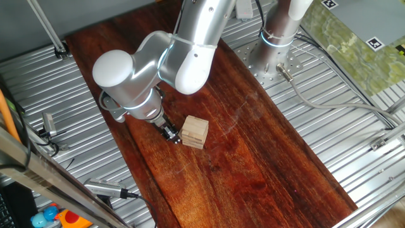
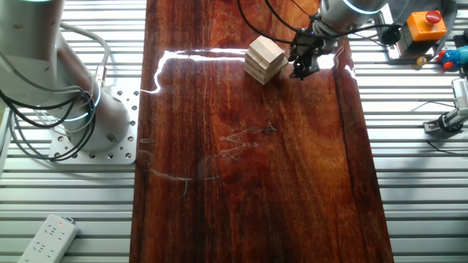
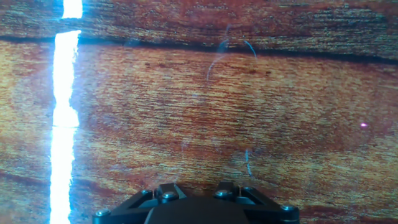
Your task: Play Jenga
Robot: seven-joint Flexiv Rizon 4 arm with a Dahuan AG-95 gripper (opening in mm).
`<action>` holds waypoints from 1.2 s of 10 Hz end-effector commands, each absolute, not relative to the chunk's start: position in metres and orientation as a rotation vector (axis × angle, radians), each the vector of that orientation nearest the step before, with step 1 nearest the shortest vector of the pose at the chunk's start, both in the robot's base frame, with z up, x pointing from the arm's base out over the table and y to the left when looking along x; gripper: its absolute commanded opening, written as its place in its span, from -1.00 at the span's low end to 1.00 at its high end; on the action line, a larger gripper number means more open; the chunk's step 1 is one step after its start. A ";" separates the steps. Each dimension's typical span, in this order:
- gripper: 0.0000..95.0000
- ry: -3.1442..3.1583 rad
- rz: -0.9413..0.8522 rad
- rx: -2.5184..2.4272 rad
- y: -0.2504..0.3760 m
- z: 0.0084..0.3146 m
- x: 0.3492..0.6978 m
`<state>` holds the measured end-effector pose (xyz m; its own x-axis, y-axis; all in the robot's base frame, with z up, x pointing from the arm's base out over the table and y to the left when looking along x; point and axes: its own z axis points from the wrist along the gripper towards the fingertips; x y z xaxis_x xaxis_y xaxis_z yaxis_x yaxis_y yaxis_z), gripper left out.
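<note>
The tool hangs low over the bench — the Jenga stack stands just beside its tip, apart; its fingers are parted.

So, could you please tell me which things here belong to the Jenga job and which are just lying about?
Belongs to the job:
- Jenga stack
- tool, low beside the stack
- wooden board it stands on

Just lying about:
- white power strip
- orange box with a red button
- cables by the base
</note>
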<state>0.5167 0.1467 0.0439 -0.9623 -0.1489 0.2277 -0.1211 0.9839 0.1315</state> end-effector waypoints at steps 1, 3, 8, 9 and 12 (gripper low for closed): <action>-0.20 -2.891 -0.173 0.212 0.144 0.043 0.517; -0.20 -2.891 -0.173 0.220 0.142 0.043 0.518; -0.20 -2.891 -0.177 0.240 0.134 0.044 0.519; -0.20 -2.891 -0.178 0.244 0.132 0.045 0.519; -0.20 -2.892 -0.179 0.259 0.126 0.046 0.520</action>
